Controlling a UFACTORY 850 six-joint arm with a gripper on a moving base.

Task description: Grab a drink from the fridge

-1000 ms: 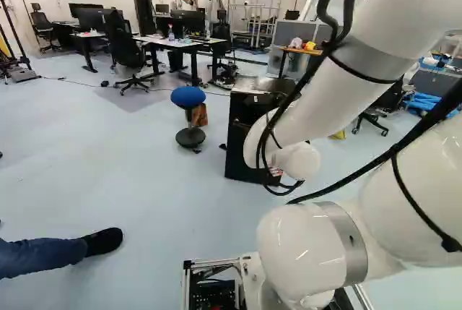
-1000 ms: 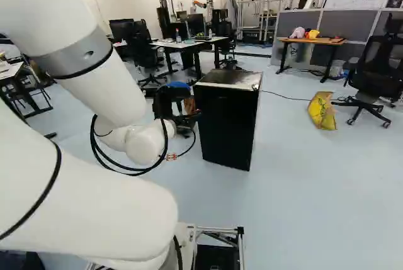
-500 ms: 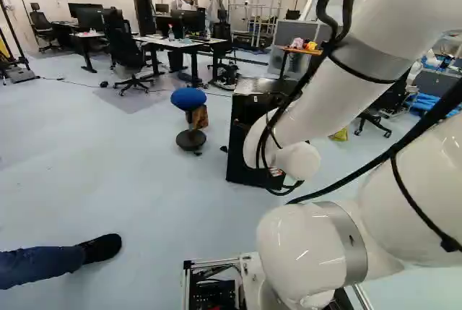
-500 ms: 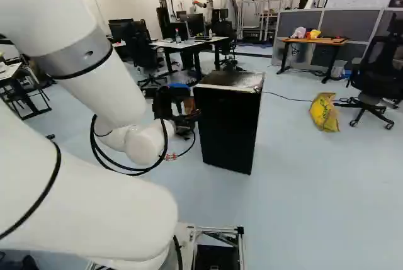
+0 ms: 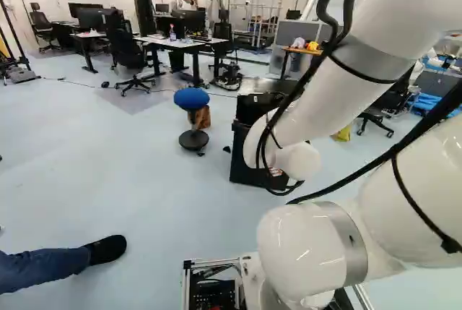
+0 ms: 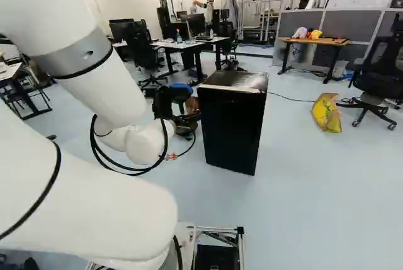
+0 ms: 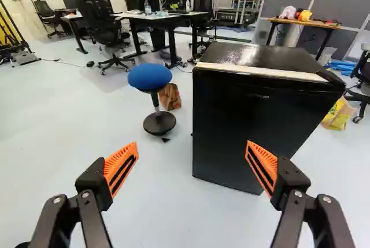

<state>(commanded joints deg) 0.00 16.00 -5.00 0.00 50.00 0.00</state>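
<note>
Beyond the arm's wrist, the gripper [image 6: 166,102] shows only as a dark shape in the right base view, just beside the black fridge [image 6: 232,130]. Seen from the wrist, the gripper [image 7: 192,152] has its orange-padded fingers wide apart with nothing between them. The fridge [image 7: 248,124] stands on the floor ahead, mostly ahead of the right finger. Its door is closed, with a pale strip along the top front edge. A gap of floor lies between fingertips and fridge. No drink can be seen.
A blue stool [image 7: 150,78] stands beside the fridge, a brown paper bag [image 7: 170,96] behind it. A yellow bag [image 6: 327,112] and an office chair [image 6: 376,81] are on the fridge's other side. A person's shoe [image 5: 107,248] is at the left of the left base view.
The base has moved: the scene has shifted slightly rightward in both base views, and the fridge looks a little nearer. The arm keeps its pose against its lowest joint.
</note>
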